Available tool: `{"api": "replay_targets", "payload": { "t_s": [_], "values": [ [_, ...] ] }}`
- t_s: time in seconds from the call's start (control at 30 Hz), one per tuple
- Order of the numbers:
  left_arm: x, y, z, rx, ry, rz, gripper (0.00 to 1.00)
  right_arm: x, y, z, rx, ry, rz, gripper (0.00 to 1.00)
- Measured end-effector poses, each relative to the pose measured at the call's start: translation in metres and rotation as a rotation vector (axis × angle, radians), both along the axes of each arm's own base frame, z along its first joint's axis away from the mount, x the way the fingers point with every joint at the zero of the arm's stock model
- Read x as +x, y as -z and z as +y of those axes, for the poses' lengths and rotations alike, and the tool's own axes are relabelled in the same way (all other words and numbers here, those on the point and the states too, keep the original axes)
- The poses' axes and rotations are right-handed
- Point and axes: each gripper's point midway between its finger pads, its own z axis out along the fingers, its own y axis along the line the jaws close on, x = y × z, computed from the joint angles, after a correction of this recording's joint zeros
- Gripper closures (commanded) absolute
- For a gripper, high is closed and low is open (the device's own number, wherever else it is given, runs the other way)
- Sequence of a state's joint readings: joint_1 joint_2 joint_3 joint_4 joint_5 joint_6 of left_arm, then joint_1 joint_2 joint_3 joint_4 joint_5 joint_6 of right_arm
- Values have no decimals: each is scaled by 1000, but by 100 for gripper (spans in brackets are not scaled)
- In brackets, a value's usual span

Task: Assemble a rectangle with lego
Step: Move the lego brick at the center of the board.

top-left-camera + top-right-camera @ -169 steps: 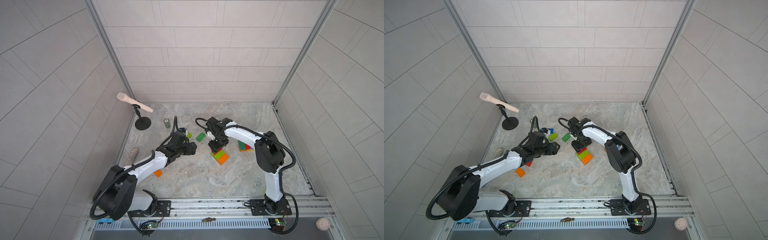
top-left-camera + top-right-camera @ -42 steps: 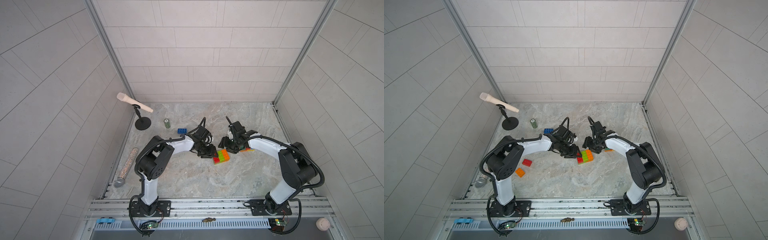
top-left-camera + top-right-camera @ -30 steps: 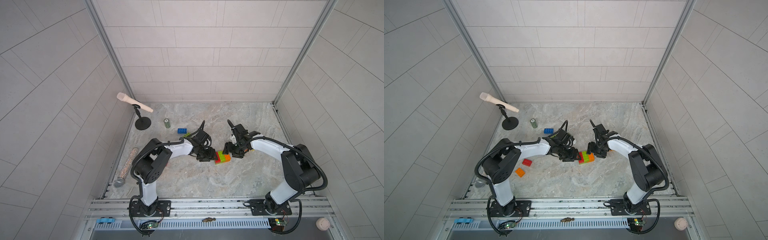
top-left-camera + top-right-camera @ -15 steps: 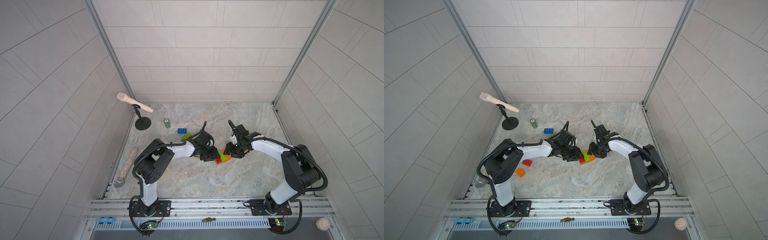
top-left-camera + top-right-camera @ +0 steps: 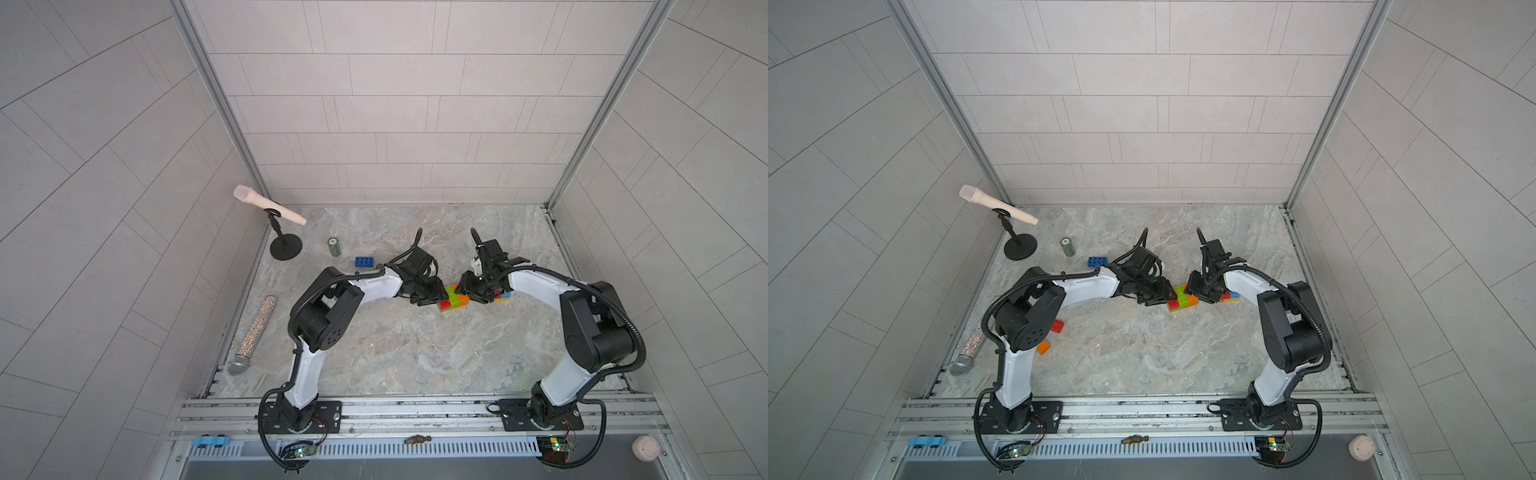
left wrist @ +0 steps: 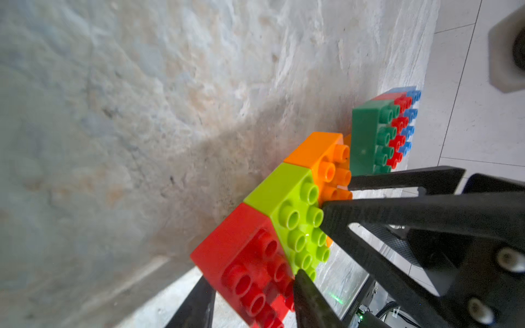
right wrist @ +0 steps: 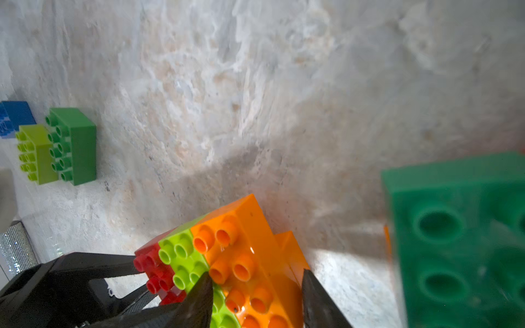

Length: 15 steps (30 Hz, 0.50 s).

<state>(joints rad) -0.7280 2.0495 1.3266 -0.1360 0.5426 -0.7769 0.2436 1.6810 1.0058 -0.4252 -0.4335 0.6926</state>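
Note:
A joined row of lego, a red brick (image 6: 241,255), a lime brick (image 6: 289,204) and an orange brick (image 7: 250,255), lies mid-table in both top views (image 5: 453,300). My left gripper (image 6: 252,277) is shut on the red end, one finger on each side. At the other end my right gripper (image 7: 257,272) is shut on the orange brick. A dark green, red and blue lego block (image 6: 369,133) lies just beyond the right gripper (image 5: 473,291). Loose lego elsewhere: a blue brick (image 5: 364,262), a red one (image 5: 1057,326) and an orange one (image 5: 1042,347).
A beige microphone on a black stand (image 5: 286,251) sits at the back left. A small dark green cylinder (image 5: 333,247) stands beside it. A glitter microphone (image 5: 253,332) lies along the left wall. Lime and green bricks (image 7: 56,147) lie together near the left arm.
Both grippers have narrowed onto the ends of the red-lime-orange row within the last second. The row has turned slightly between them.

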Motion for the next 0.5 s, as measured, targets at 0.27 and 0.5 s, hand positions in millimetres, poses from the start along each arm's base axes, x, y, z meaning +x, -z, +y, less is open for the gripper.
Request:
{"api": "replay_targets", "payload": {
  "t_s": [0.27, 0.5],
  "values": [
    [9, -1, 2, 23, 30, -28, 40, 4, 0, 1, -4, 5, -6, 39],
    [14, -3, 4, 26, 51, -60, 27, -5, -19, -3, -28, -11, -20, 32]
  ]
}}
